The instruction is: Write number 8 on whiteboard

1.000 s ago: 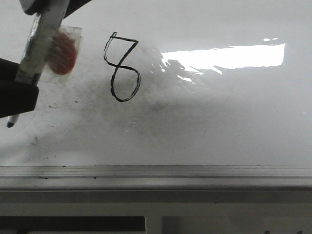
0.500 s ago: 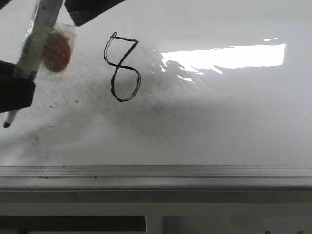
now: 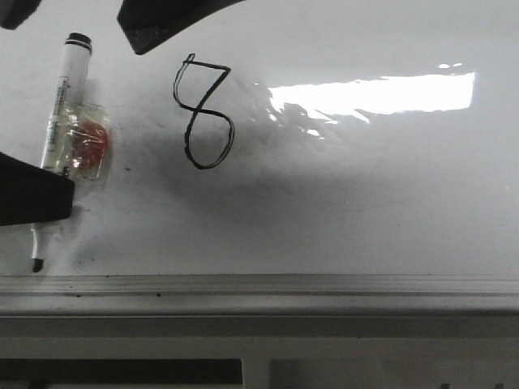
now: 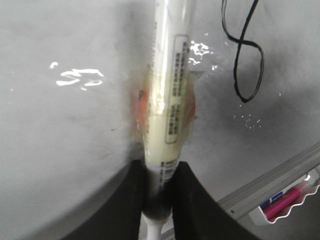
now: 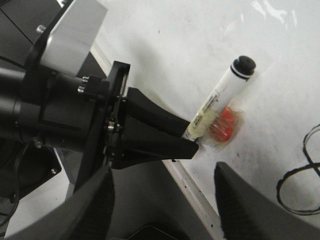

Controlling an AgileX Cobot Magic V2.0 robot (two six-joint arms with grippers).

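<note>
The number 8 (image 3: 204,113) is drawn in thin black line on the whiteboard (image 3: 365,203); it also shows in the left wrist view (image 4: 245,55). My left gripper (image 4: 160,187) is shut on the lower barrel of a white marker (image 3: 63,105), which lies slanted against the board left of the 8, tip near the frame. A clear packet with an orange blob (image 3: 87,144) is stuck to the marker. One left finger (image 3: 32,198) shows in the front view. My right gripper (image 5: 165,172) is open and empty, its fingers (image 3: 162,24) above the marker's cap end.
The board's pale grey frame edge (image 3: 259,285) runs along the front. A tray holding pink and blue markers (image 4: 287,200) sits beyond that edge. The left arm's body (image 5: 65,115) fills one side of the right wrist view. A bright glare patch (image 3: 373,93) lies right of the 8.
The marker has come down from a raised, tilted pose to lie lower against the board, its tip now near the frame. The right gripper's fingers have moved slightly down in the front view.
</note>
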